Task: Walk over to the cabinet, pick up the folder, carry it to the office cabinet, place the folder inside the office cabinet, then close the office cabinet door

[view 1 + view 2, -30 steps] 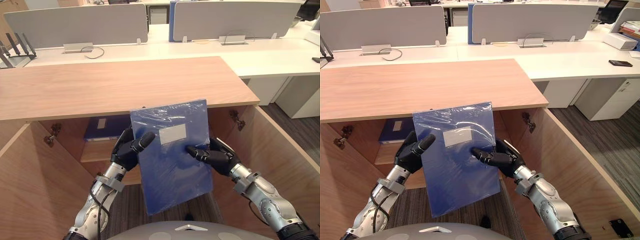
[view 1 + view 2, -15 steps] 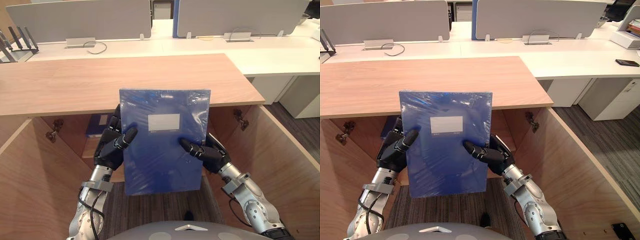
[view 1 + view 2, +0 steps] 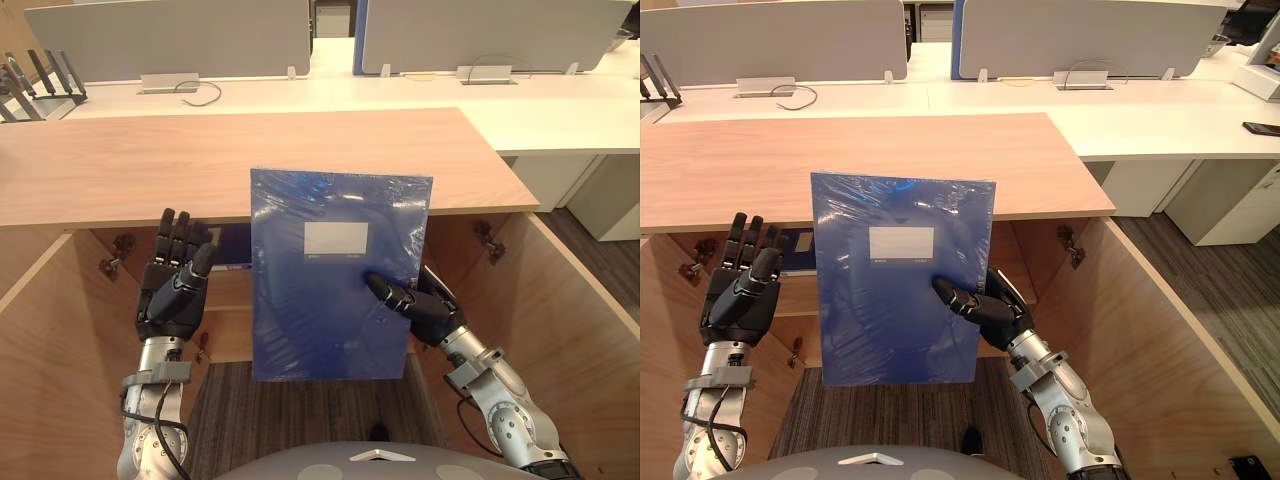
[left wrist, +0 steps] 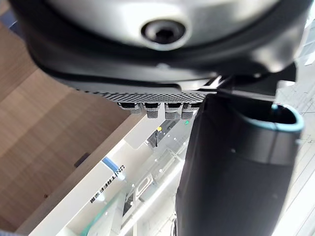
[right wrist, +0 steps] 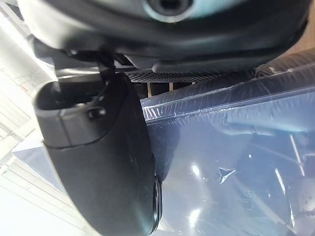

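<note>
Blue folder: upright before open cabinet, pinched by right hand. Right wrist view adds thumb on its glossy wrap. Free left hand: fingers straight, apart.

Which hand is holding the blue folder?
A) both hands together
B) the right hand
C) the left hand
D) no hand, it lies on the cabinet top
B: the right hand pinches the blue folder with its thumb on the front cover, while the left hand is raised with straight fingers beside the folder, not touching it.
</note>
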Tool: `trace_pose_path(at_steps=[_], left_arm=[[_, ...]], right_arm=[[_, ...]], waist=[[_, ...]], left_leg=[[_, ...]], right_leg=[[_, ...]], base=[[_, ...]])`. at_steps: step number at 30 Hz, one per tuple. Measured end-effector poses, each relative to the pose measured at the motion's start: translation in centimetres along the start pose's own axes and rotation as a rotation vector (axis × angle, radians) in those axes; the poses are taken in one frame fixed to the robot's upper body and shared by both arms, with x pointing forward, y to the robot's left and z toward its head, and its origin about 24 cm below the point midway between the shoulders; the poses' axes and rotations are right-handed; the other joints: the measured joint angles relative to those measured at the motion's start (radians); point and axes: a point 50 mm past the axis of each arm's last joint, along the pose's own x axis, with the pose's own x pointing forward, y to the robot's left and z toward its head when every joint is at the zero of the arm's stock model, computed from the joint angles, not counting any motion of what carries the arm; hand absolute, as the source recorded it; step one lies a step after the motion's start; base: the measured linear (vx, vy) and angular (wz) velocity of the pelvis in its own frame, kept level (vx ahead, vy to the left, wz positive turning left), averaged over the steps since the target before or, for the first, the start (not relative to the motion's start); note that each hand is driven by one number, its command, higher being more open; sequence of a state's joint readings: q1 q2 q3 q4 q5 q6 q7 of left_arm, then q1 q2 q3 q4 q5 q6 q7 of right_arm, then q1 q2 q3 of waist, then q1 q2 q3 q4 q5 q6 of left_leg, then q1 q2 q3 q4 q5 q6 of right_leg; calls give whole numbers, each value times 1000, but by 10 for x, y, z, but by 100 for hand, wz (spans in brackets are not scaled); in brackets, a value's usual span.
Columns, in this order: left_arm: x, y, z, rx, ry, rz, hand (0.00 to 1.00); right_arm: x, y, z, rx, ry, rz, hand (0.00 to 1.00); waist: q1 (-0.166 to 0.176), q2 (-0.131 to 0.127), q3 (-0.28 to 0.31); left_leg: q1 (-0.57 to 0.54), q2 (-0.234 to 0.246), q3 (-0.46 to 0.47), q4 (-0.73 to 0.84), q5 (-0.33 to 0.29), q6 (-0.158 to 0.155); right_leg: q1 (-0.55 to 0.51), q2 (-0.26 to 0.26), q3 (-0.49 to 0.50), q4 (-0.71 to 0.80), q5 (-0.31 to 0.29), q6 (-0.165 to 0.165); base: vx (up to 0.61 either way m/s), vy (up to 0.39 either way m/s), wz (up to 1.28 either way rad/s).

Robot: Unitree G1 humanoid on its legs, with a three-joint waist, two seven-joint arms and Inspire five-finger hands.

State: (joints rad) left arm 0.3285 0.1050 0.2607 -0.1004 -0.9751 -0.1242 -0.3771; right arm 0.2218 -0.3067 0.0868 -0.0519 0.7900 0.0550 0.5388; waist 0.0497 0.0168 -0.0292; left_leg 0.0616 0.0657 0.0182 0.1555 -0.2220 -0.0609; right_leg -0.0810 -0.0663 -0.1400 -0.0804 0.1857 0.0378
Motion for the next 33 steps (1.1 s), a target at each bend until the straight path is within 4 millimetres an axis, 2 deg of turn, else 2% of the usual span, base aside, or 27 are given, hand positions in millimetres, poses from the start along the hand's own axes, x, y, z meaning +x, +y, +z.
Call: trace_pose_path(at_steps=[3, 6, 9, 13, 15, 24, 33], left_arm=[[-6, 12, -1, 6, 2, 61, 100], [-18, 35, -6, 22, 29, 179, 100], [-43, 63, -10, 38, 68, 343, 100], [-71, 84, -16, 43, 124, 482, 100], [-93, 94, -23, 32, 161, 573, 100], [-149, 110, -50, -26, 311, 781, 100], [-212, 116, -83, 32, 670, 945, 100]], right_arm=[[0, 0, 0, 0, 1, -1, 0], [0, -1, -1, 5, -3, -7, 0], [-2, -5, 0, 22, -36, -41, 0], [-5, -10, 4, 1, -43, -64, 0], [-6, -11, 2, -7, -37, -77, 0], [-11, -16, 2, 10, -59, -116, 0], [-13, -21, -4, 27, -37, -141, 0]], waist=[[2, 0, 0], [3, 0, 0], [2, -6, 4], [3, -7, 6], [3, -7, 7], [26, 3, 16], [20, 6, 31]], left_leg=[[0, 0, -2, -1, 0, 0], [1, 0, -4, -1, 0, 0], [1, 0, -5, -2, 0, 0], [1, -1, -12, -2, -1, 1], [3, 0, -18, -2, -1, 1], [3, 0, -30, -8, 1, 2], [44, -2, -47, -59, 16, 3]], right_leg=[[1, 0, -2, 0, -1, 1], [2, -1, -5, 0, -1, 1], [2, -1, -5, 0, -2, 2], [6, -1, -12, 0, -5, 3], [11, -2, -18, 0, -8, 3], [14, -9, -30, 0, -15, 5], [37, -15, -48, 0, -32, 13]], base=[[0, 0, 0], [-2, 10, 1], [0, 0, 0], [-4, 4, 4], [-13, 18, 9], [-7, 20, 4], [27, 24, 6]])
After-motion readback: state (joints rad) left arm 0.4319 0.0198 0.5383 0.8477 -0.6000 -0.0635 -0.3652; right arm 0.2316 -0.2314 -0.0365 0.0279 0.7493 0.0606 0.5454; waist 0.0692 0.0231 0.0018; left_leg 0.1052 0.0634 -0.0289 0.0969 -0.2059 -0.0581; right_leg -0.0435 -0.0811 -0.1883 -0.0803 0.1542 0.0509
